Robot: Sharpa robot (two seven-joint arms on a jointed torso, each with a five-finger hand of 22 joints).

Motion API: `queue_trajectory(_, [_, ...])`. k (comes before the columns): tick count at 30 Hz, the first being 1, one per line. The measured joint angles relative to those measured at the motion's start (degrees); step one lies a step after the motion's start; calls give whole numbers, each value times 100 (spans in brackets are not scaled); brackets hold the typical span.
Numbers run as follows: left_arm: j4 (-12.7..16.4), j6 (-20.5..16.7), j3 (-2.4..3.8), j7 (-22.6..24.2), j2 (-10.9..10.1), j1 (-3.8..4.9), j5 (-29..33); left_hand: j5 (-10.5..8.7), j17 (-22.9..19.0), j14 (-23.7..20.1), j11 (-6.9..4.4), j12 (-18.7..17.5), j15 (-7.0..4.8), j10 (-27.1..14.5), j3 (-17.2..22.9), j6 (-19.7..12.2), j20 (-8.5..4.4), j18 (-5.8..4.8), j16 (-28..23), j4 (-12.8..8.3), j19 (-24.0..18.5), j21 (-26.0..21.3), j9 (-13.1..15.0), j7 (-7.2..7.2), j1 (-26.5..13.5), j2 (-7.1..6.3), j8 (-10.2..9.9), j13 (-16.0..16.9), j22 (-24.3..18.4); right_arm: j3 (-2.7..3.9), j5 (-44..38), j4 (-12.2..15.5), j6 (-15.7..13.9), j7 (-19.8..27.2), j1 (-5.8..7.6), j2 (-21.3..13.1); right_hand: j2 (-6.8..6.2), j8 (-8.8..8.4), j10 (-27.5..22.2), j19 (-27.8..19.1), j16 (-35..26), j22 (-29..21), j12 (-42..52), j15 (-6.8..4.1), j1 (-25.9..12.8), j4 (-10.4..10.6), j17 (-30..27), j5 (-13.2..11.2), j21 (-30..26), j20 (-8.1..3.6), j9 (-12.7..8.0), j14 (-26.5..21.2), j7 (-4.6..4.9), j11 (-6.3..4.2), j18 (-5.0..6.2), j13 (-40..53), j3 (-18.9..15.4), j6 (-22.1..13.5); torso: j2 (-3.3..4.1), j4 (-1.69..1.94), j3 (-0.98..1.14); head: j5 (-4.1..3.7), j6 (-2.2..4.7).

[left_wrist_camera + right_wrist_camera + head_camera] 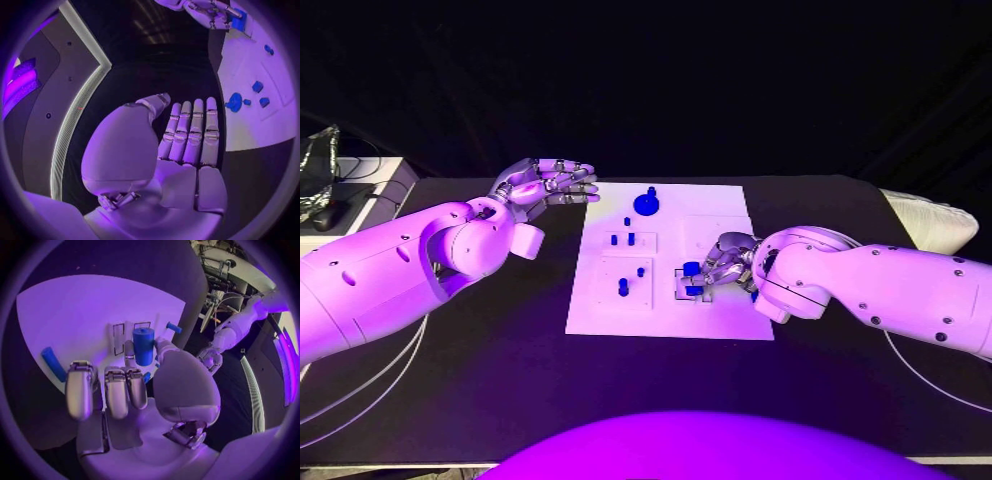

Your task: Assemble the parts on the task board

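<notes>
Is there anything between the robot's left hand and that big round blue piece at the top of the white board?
No. In the head view, just bare white board and a strip of black table separate the left hand from the round blue piece.

Two smooth white arms — dark screw dots, thin cables — ending in segmented silver fingers [187, 132].

No readable text, labels, brands, numbers or signs are showing anywhere in these views.
</notes>
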Motion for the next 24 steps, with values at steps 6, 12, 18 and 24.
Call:
queue_trajectory(6, [3, 4, 0, -4, -8, 0, 0, 0, 2, 0, 0, 0, 0, 0, 0, 0, 0, 0, 0, 0, 0, 0, 0, 0, 0, 0, 0, 0, -7, -3, -73, -60, 14, -4, -3, 29, -57, 1, 0, 0, 0, 0, 0, 0, -57, 24, 0, -105, 0, 0, 14, 0, -10, 0, 0, 0, -25, 11, -2, 1, 0, 8, 0])
queue_trajectory(12, [8, 5, 0, -9, -17, 0, 1, 0, 2, 0, 0, 0, 0, 0, 0, 0, 0, 0, 0, 0, 0, 0, 0, 0, 0, 0, 0, 0, -7, -6, -119, -82, 80, -5, -4, 39, -81, 3, 0, 0, 0, -1, 0, 0, -82, 22, 0, -174, 0, 0, 30, 0, -26, 0, 0, -1, -57, 27, -1, 1, -1, 24, 0])
queue_trajectory(18, [11, 8, 0, -15, -23, 0, 1, 0, 1, 0, 0, 0, 0, 0, -2, 0, 0, 0, 0, 2, 0, 0, 0, 0, 0, 0, 0, 0, -11, -9, -145, -103, 164, -8, -5, 42, -104, 4, 0, 0, 0, -1, -23, 0, -104, 22, 0, -218, 0, 0, 41, 0, -28, 0, 0, -1, -57, 28, -2, 1, -1, 34, 0])
queue_trajectory(24, [14, 11, 0, -19, -25, 0, 1, 0, 1, 0, 0, 0, 0, 0, -17, 0, 0, 0, 1, 17, 0, 0, 0, 0, 0, 0, 0, 0, -13, -9, -160, -103, 218, -8, -3, 64, -103, 3, 0, 0, 0, 0, -24, 0, -104, 22, 0, -219, 0, 0, 35, 0, -28, 0, 0, 3, -57, 28, -2, -1, -1, 44, 0])
